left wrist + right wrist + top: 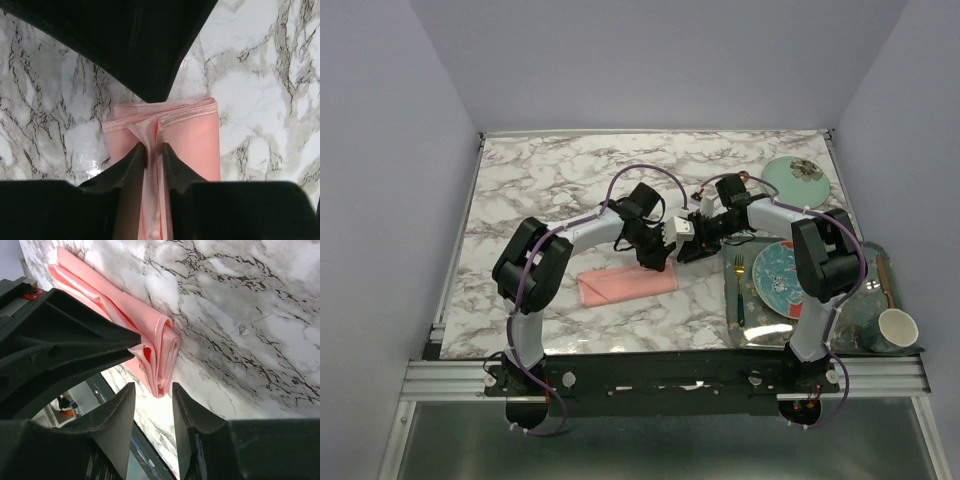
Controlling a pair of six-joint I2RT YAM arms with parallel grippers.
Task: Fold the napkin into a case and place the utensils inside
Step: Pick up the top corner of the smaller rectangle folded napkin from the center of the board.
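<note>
Folding is looking nearly done: napkin (pixel 628 284) is lying as a narrow case, left gripper (pixel 152 149) pinching its top layer, right gripper (pixel 153 390) hanging open at its end. Copper spoon (pixel 886 278) is waiting on the table beside the green plate, not yet inserted.

Bright, even light; near tool parts blurred.

Shiny satin napkin (pixel 192 145), glossy marble tabletop (pixel 260 60)

Left gripper (pixel 153 150) pinches a raised fold of the pink napkin (pixel 195 145) — folded narrow — on a marble table (pixel 260 75).
</note>
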